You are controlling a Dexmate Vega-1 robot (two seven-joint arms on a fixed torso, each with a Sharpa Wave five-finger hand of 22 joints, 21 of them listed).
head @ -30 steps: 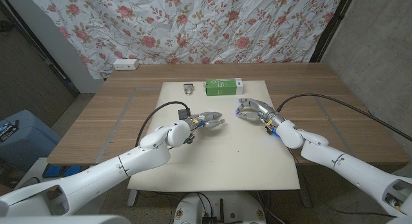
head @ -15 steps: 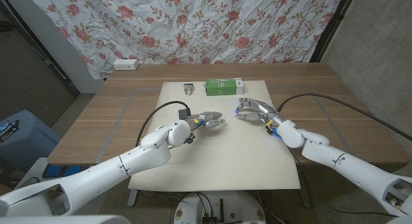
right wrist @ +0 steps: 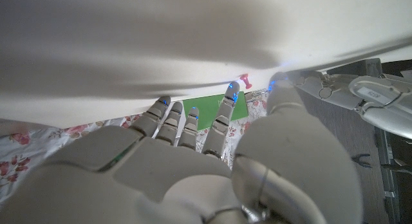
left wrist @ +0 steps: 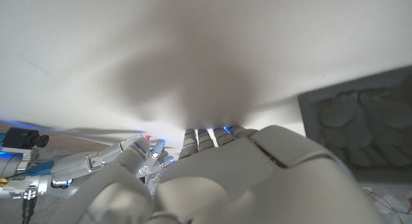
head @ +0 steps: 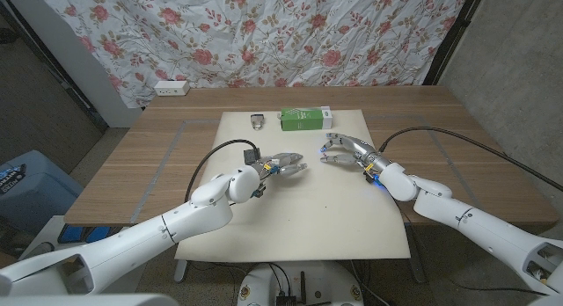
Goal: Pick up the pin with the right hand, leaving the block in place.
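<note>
A small red pin (right wrist: pixel 244 78) lies on the white mat (head: pixel 299 209), just past my right hand's fingertips (right wrist: pixel 230 90) and close to the green block (right wrist: pixel 212 109). In the head view the green block (head: pixel 303 120) sits at the mat's far edge, and the pin is too small to make out there. My right hand (head: pixel 345 150) hovers right of the mat's middle, fingers spread and slightly curled, holding nothing. Left of it my left hand (head: pixel 280 166) hangs with its fingers stretched out and nothing in it. Both hands point toward each other.
A small dark object (head: pixel 256 121) lies on the mat left of the block. A white power strip (head: pixel 171 88) sits at the table's far left edge. A black cable (head: pixel 440 134) crosses the wood on the right. A flowered curtain hangs behind the table.
My right hand has crept slightly to the left, toward the mat's middle. The left hand and the block have stayed in place.
</note>
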